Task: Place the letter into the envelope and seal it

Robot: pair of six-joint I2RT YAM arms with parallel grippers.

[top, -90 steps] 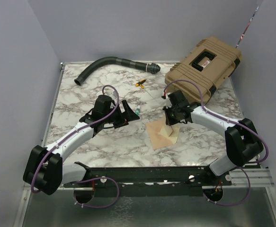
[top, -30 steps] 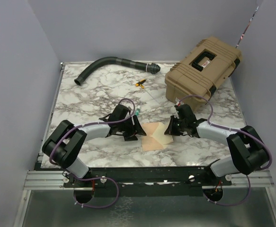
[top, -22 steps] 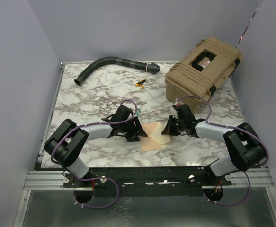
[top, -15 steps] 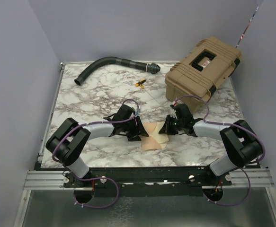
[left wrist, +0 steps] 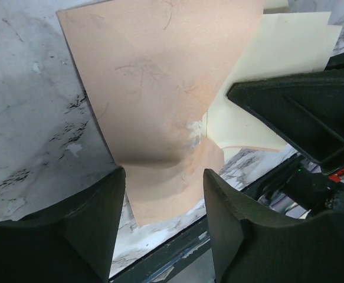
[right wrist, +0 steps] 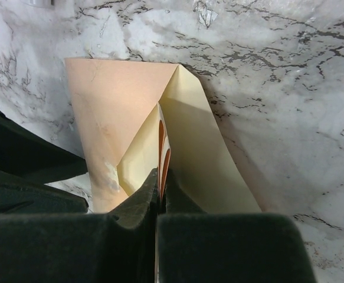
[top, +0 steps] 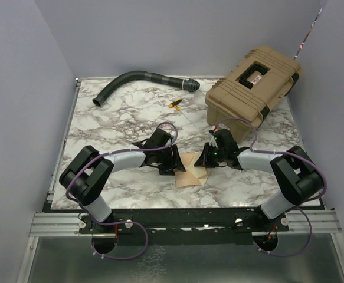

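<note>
On table (top: 112,124), front centre: envelope (top: 185,175) between left gripper (top: 174,167) and right gripper (top: 202,160), flap open on its right side. Behind: hose (top: 130,79) left, case (top: 254,82) right, clip (top: 174,105) between.

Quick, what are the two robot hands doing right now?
Left gripper: open, straddling the envelope.
Right gripper: shut, pinching a raised edge of the envelope.
</note>
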